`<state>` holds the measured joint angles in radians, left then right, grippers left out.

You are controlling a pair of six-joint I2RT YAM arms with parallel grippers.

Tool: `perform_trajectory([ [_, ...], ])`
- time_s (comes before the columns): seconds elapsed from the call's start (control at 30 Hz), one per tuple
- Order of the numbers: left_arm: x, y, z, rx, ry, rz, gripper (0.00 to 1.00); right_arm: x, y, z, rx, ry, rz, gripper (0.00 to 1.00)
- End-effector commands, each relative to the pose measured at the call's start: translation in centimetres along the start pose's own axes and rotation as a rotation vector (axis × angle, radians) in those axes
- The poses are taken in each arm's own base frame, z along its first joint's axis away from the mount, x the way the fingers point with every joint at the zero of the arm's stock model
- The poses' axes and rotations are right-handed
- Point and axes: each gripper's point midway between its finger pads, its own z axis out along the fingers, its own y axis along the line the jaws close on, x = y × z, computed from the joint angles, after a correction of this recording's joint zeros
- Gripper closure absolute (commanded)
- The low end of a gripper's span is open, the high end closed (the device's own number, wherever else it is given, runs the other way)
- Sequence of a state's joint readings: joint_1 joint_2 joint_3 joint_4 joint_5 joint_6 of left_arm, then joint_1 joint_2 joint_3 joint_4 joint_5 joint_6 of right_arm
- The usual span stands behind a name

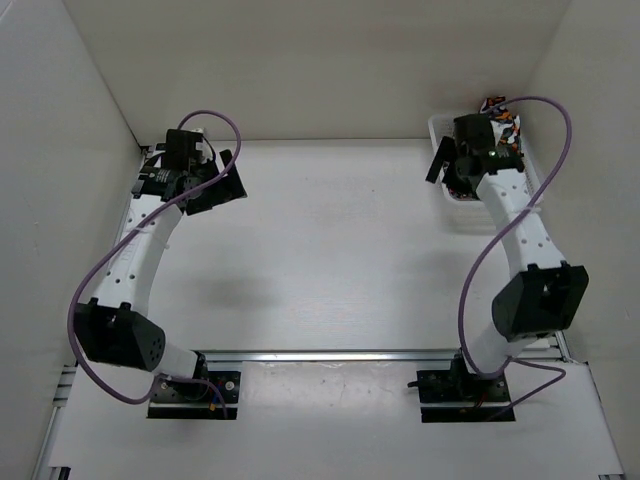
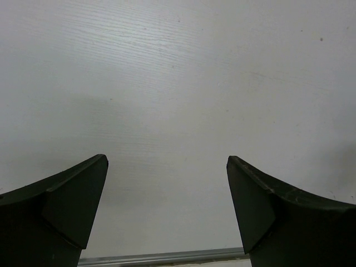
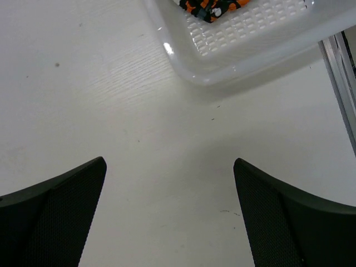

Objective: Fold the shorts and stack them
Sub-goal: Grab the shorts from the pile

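As the top camera looks down, the left arm bends toward the far left of the table (image 1: 330,250), with the left gripper (image 1: 226,184) over bare surface. The right arm reaches to the far right corner, where the right gripper (image 1: 446,168) hangs at the near left edge of a white basket (image 1: 437,128). The shorts (image 1: 497,105) show only as a scrap of orange and black print at the basket's far end, mostly hidden behind the arm.

From the left wrist, the left gripper (image 2: 167,207) has its fingers (image 2: 72,206) spread wide with nothing between them but table (image 2: 178,83).

From the right wrist, the right gripper (image 3: 169,214) is likewise spread and grasps nothing, its fingers (image 3: 61,217) above the table (image 3: 111,111) just short of the basket (image 3: 222,69). A bit of the shorts (image 3: 208,6) lies inside on the mesh floor, at the top edge of the view, well apart from the fingers.
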<state>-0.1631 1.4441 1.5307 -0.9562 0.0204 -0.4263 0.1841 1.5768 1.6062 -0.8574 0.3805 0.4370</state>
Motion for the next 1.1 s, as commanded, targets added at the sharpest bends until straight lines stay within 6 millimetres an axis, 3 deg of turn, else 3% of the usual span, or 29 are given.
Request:
perform_trajectory([
  [0.0, -1.0, -1.1, -2.5, 0.061, -0.071, 0.035, 0.01, -6.0, -0.6, 2.1, -0.101, -0.042, 0.123, 0.00],
  [0.07, -1.4, -1.3, -2.8, 0.066, -0.081, 0.036, 0.01, -7.5, -0.9, 3.4, -0.109, -0.041, 0.158, 0.00],
  [0.17, -1.5, -0.7, -1.4, 0.025, -0.064, 0.034, 0.01, -9.9, -2.4, 6.8, -0.050, -0.050, 0.201, 0.01],
  [0.23, -1.4, -0.5, -0.2, 0.005, -0.041, 0.033, 0.01, -11.6, -4.3, 9.7, 0.039, -0.063, 0.236, 0.01],
  [0.27, -1.5, -0.5, 0.1, 0.003, -0.037, 0.033, 0.01, -10.9, -5.0, 12.7, 0.082, -0.026, 0.244, 0.01],
  [0.3, -1.5, -0.5, 0.9, -0.004, -0.022, 0.033, 0.01, -11.6, -5.9, 13.9, 0.104, -0.037, 0.259, 0.01],
  [0.33, -1.3, -0.4, 1.4, -0.010, -0.009, 0.033, 0.01, -13.8, -6.0, 14.0, 0.093, -0.089, 0.275, 0.01],
  [0.37, -1.1, -0.7, 2.1, -0.010, 0.007, 0.039, 0.01, -12.7, -6.3, 17.5, 0.113, -0.048, 0.274, 0.01],
  [0.4, -1.0, -0.4, 2.6, -0.026, 0.014, 0.039, 0.01, -13.0, -6.6, 18.8, 0.102, -0.046, 0.286, 0.01],
  [0.43, -1.1, -0.4, 2.8, -0.028, 0.017, 0.052, 0.01, -14.6, -6.0, 19.0, 0.073, -0.088, 0.304, 0.01],
  [0.47, -1.1, -0.2, 3.2, -0.041, 0.021, 0.052, 0.01, -13.5, -6.5, 22.2, 0.076, -0.061, 0.310, 0.01],
  [0.5, -0.9, -0.1, 3.5, -0.045, 0.031, 0.052, 0.01, -14.5, -6.7, 23.4, 0.056, -0.098, 0.336, 0.01],
  [0.57, -0.9, -0.1, 3.6, -0.045, 0.031, 0.052, 0.01, -13.7, -6.6, 26.4, 0.036, -0.098, 0.374, 0.01],
  [0.6, -1.0, 0.0, 3.6, -0.054, 0.027, 0.052, 0.01, -14.6, -6.3, 27.4, 0.017, -0.149, 0.391, 0.03],
  [0.67, -0.7, -0.2, 3.9, -0.052, 0.038, 0.068, 0.01, -13.8, -6.9, 29.4, 0.023, -0.150, 0.409, 0.10],
  [0.73, -0.5, -0.1, 4.4, -0.057, 0.051, 0.069, 0.01, -14.3, -6.6, 30.3, 0.003, -0.178, 0.403, 0.30],
  [0.77, -0.3, 0.0, 4.7, -0.061, 0.061, 0.069, 0.01, -15.1, -6.3, 29.9, -0.017, -0.194, 0.404, 0.40],
  [0.8, -0.5, -0.4, 4.6, -0.060, 0.051, 0.077, 0.01, -15.1, -6.3, 29.9, -0.016, -0.194, 0.393, 0.62],
  [0.83, -0.6, -0.4, 5.0, -0.062, 0.055, 0.077, 0.01, -15.3, -6.1, 29.8, -0.030, -0.200, 0.393, 0.76],
  [0.87, -0.2, -0.7, 5.3, -0.060, 0.066, 0.075, 0.01, -16.0, -6.1, 28.5, -0.034, -0.212, 0.394, 0.86],
  [0.9, -0.2, -0.7, 5.5, -0.065, 0.077, 0.075, 0.01, -16.3, -6.1, 27.7, -0.036, -0.216, 0.394, 0.92],
  [0.93, 0.0, -1.0, 5.5, -0.060, 0.079, 0.082, 0.01, -18.2, -6.0, 25.2, -0.051, -0.261, 0.398, 1.00],
  [1.0, 0.1, -1.5, 5.7, -0.054, 0.082, 0.080, 0.01, -18.2, -5.9, 23.4, -0.060, -0.254, 0.405, 1.00],
  [1.03, 0.3, -1.9, 5.6, -0.047, 0.084, 0.088, 0.01, -20.0, -4.8, 19.8, -0.109, -0.294, 0.399, 1.00],
  [1.07, 0.1, -2.0, 5.3, -0.044, 0.076, 0.088, 0.01, -20.5, -3.8, 18.0, -0.136, -0.308, 0.381, 1.00],
])
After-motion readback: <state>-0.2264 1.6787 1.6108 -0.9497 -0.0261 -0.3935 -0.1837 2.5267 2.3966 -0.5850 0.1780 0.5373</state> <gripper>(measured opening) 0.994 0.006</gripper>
